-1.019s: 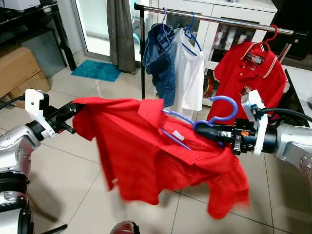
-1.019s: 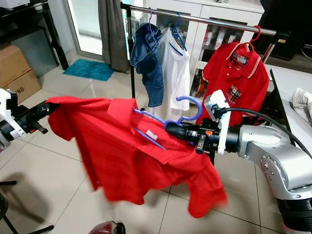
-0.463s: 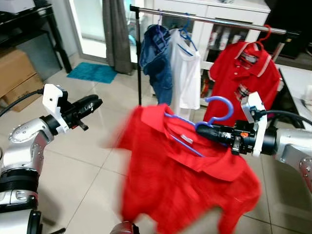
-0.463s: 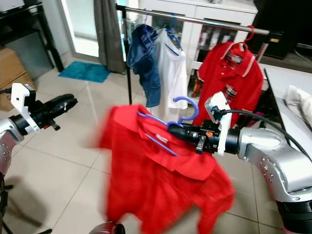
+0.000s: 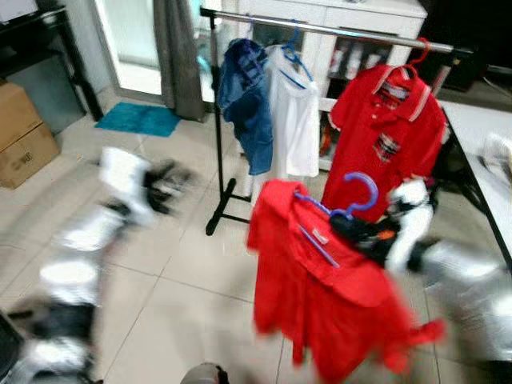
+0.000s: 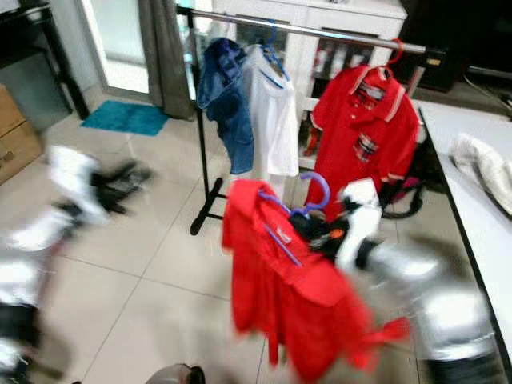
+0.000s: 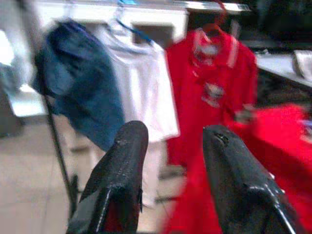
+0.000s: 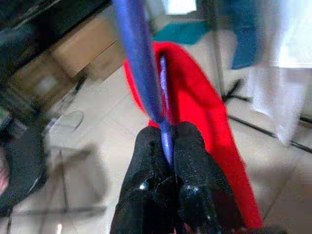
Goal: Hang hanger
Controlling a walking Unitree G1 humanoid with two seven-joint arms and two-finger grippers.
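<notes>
The blue hanger (image 5: 344, 210) with the red shirt (image 5: 320, 296) on it is pinched tight in the right gripper (image 8: 168, 141), just in front of the clothes rail (image 5: 336, 30). The left gripper (image 7: 170, 146) is spread wide, holding nothing.

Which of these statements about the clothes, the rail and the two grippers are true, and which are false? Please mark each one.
1. The right gripper is shut on the blue hanger. True.
2. The left gripper holds a sleeve of the red shirt. False: its fingers are open and hold nothing.
3. The red shirt on the blue hanger already hangs on the rail. False: it is below the rail, carried by the right gripper.
4. A denim garment, a white top and a red polo hang on the rail. True.
5. The red polo hangs on a blue hanger. False: its hanger hook is red.
</notes>
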